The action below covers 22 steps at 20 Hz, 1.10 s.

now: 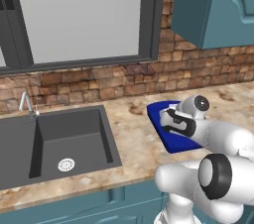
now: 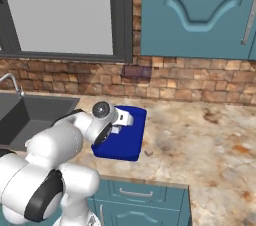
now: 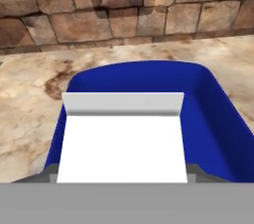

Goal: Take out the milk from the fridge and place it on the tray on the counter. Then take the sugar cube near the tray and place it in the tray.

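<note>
One milk carton clamped between gripper fingers, over blue tray, on counter.

White milk over blue tray on counter.

Arm folded low over the front edge of the surface, elbow bulging near the base, forearm reaching toward 12 o'clock. Wrist roughly level, hand pointing at the back wall. Gripper seen in the right base view; fingers parted wide, closed on the flanks of the milk, carton upright between them.
</note>
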Tool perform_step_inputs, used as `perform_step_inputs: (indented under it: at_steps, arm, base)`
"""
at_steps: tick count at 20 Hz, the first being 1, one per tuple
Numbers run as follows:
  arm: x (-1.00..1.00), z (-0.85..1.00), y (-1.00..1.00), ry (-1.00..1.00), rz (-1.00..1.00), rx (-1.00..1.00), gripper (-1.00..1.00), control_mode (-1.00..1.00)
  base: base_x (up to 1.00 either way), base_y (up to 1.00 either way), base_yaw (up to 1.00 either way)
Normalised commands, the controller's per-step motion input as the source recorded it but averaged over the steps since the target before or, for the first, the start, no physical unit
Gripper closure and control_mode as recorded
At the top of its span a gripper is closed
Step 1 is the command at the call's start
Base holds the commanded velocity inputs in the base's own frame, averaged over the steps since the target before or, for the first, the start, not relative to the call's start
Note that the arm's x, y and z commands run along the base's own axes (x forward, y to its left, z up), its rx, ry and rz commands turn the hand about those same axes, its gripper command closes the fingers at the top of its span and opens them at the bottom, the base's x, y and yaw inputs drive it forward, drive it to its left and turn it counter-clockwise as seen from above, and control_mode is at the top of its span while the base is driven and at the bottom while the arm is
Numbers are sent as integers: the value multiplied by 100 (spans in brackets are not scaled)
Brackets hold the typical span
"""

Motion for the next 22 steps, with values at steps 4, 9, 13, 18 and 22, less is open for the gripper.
perform_step_inputs:
  at_steps: [4,9,13,18,22]
  arm:
    - [-1,-29,0,0,2,0,100,-100]
    - [0,-32,0,0,2,0,100,-100]
    - [0,-32,0,0,2,0,100,-100]
    - [0,-33,0,0,2,0,100,-100]
    - [0,-34,0,0,2,0,100,-100]
  base:
    - [0,0,0]
    - [0,0,0]
    - [0,0,0]
    - [0,0,0]
    - [0,0,0]
